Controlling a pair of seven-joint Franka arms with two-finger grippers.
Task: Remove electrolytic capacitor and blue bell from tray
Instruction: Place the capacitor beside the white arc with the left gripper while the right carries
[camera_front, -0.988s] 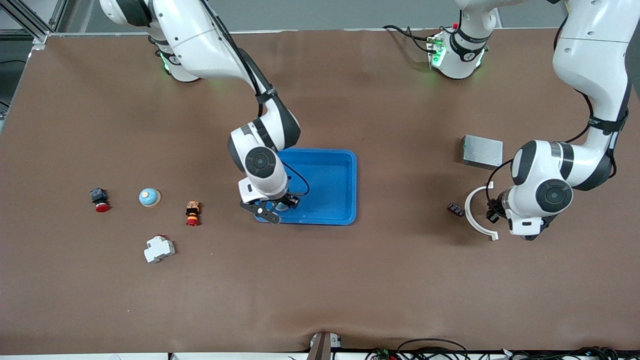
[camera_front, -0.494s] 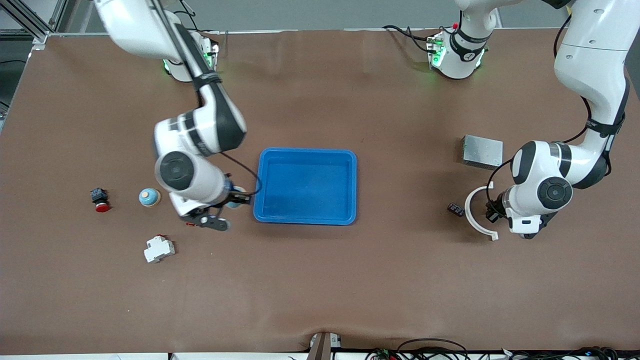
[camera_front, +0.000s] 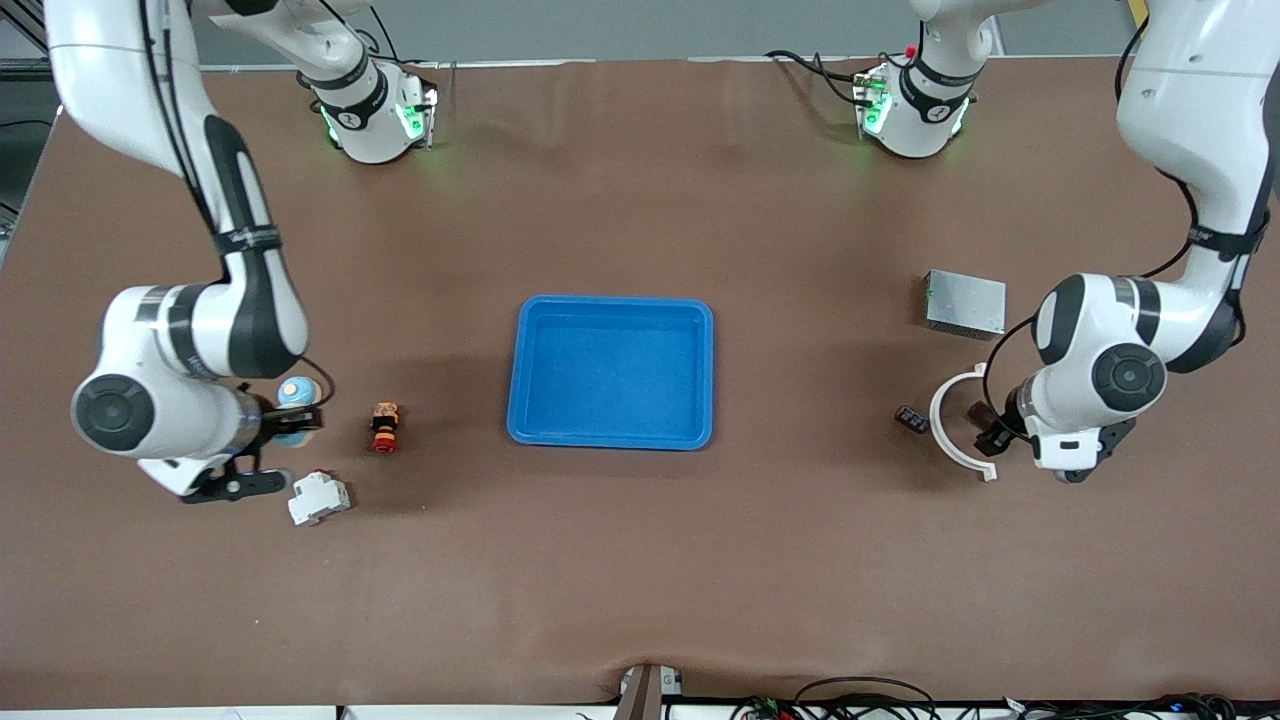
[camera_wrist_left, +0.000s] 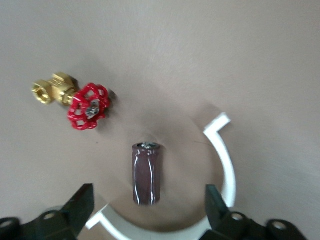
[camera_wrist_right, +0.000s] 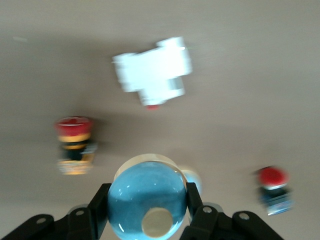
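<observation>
We see the right gripper (camera_wrist_right: 145, 220) pinching the round blue bell (camera_wrist_right: 146, 198) above the table's right-arm end. Left gripper (camera_wrist_left: 149, 205) spread over the dark cylindrical electrolytic capacitor (camera_wrist_left: 146, 173) lying inside a white plastic arc (camera_wrist_left: 222, 165); bright blue plastic tray (camera_front: 611, 372) empty.

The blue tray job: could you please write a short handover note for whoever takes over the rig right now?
Left gripper: open, over the electrolytic capacitor, not holding it.
Right gripper: shut on the blue bell, up over the table at the right arm's end, by a second bell that sits on the table.
Capacitor: lying on the table inside the white arc, toward the left arm's end.
Tray: nothing in it.
Done: both parts are out of the tray.
Left: set the held bell down and release it.
</observation>
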